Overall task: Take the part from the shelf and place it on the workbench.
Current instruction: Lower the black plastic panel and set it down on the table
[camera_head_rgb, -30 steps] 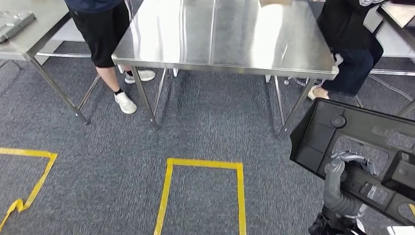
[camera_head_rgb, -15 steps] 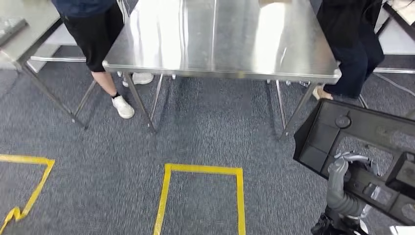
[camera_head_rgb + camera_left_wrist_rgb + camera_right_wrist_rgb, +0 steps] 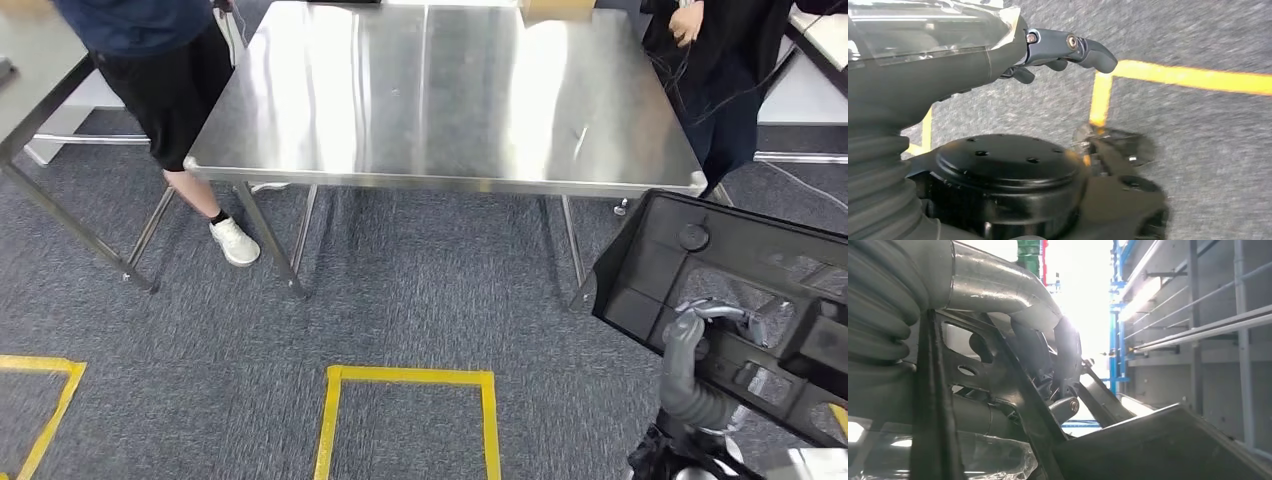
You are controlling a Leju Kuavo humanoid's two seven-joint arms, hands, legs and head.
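Steel workbench (image 3: 440, 100) stands ahead across the carpet, bare of the part — carrying is still under way, placing remains. Black part (image 3: 740, 290) hangs low on the robot's right, tilted, its long axis running off to the right. Right hand (image 3: 700, 335) grips its frame; left hand (image 3: 1058, 47) hangs with fingers apart, holding nothing.

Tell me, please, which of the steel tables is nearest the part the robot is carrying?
The middle table, straight ahead: its front right corner is just beside the black part held in the right hand. The others show only at the picture's edges.
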